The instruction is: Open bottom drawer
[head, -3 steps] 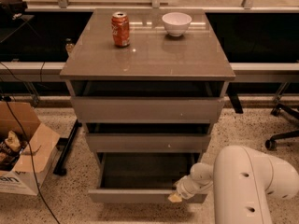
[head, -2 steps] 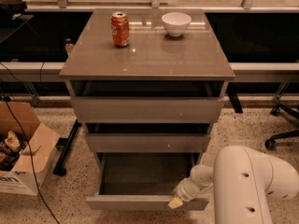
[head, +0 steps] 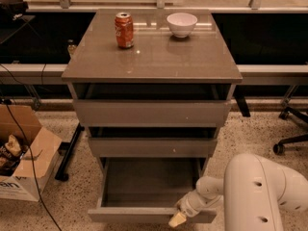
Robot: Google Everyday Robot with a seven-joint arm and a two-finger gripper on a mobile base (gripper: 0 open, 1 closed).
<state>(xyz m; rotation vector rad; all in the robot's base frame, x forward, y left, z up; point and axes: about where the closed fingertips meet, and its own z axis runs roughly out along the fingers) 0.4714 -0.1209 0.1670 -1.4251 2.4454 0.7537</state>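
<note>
The bottom drawer [head: 139, 214] of the grey-taupe cabinet is pulled far out, showing its plain grey tray [head: 149, 182]. Its flat front runs along the bottom of the camera view. My gripper [head: 177, 219] is at the right part of that front, at its top edge, with a pale fingertip showing over the front. My white arm [head: 260, 191] fills the lower right corner. The middle drawer front [head: 151, 147] and the tall top drawer front [head: 151, 112] are pushed in above it.
On the cabinet top [head: 154, 57] stand a red soda can [head: 124, 30] and a white bowl [head: 182, 24]. An open cardboard box [head: 21, 153] sits on the floor at left with cables. An office chair base [head: 291, 129] is at right.
The bottom drawer has slid further out toward the camera, and my gripper has moved down with its front edge.
</note>
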